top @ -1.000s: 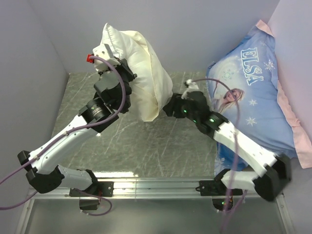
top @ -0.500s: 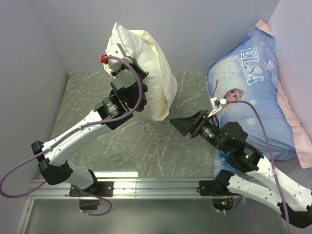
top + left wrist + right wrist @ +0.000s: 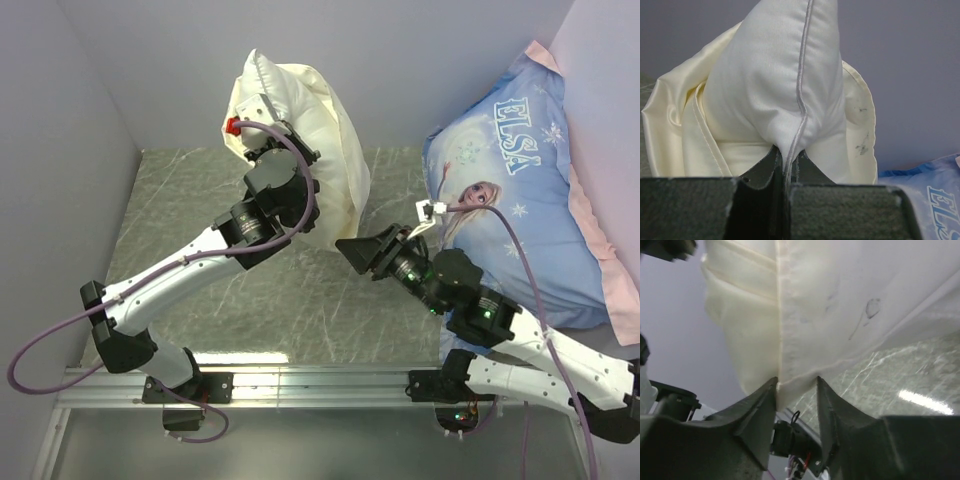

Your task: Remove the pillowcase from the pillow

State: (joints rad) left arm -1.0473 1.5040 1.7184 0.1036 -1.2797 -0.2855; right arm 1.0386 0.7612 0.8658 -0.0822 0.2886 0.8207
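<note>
From above, the pillow [image 3: 258, 80] hangs above the far part of the desk [image 3: 180, 200], lifted clear of it. Its white top pokes out of the cream pillowcase [image 3: 335, 140], which covers the rest of the pillow. The left gripper [image 3: 265, 112] sits at the pillow's near-left side, just below the bare top. The right gripper [image 3: 352, 250] is just below the pillow's lower end, to its right. A blue Elsa pillow [image 3: 520, 170] lies well right of the pillow.

In the left wrist view, the left gripper [image 3: 786, 160] has its jaws clamped together on the pillow's [image 3: 785, 75] piped white seam. The pillowcase [image 3: 675, 115] is bunched around the pillow on both sides.

In the right wrist view, the right gripper [image 3: 796, 382] has its jaws apart on either side of the pillowcase's [image 3: 805, 305] seamed bottom edge, under the pillow. Whether they press the cloth cannot be told.
</note>
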